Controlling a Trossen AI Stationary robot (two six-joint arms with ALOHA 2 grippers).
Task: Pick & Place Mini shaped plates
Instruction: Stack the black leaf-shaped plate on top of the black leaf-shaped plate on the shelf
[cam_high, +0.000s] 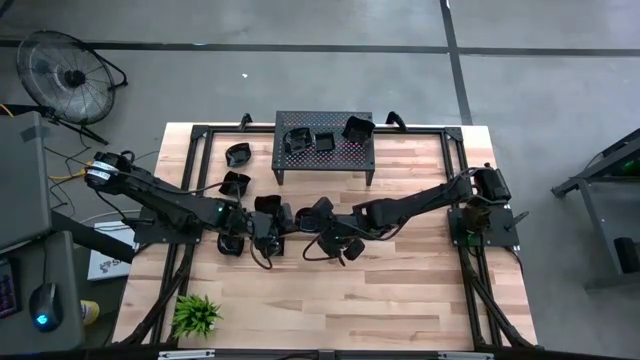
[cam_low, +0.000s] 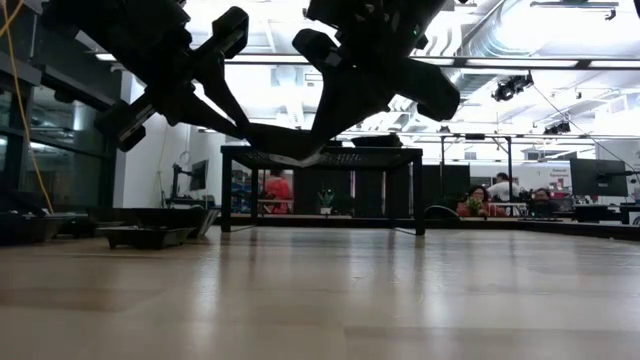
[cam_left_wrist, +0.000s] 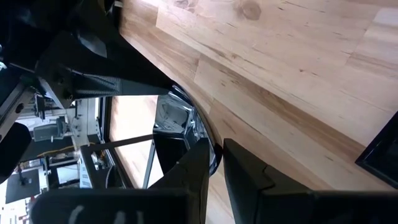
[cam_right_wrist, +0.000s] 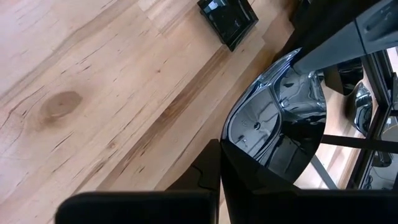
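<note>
Glossy black plate (cam_right_wrist: 277, 127) at the right of the right wrist view, pinched at its rim by right end effector (cam_right_wrist: 219, 163), not yet clamped by left end effector (cam_left_wrist: 214, 163). Both meet mid-tabletop (cam_high: 400, 290), plate lifted. More plates (cam_high: 322, 137) on perforated stand (cam_high: 325, 155).

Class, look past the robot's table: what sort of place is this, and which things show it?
Probably an open-plan workshop or lab office: people at desks, exposed ceiling ducts, a concrete floor with a floor fan.

overhead looks straight down; low camera level across the table (cam_low: 320, 300); wrist cameras close above its wood.
</note>
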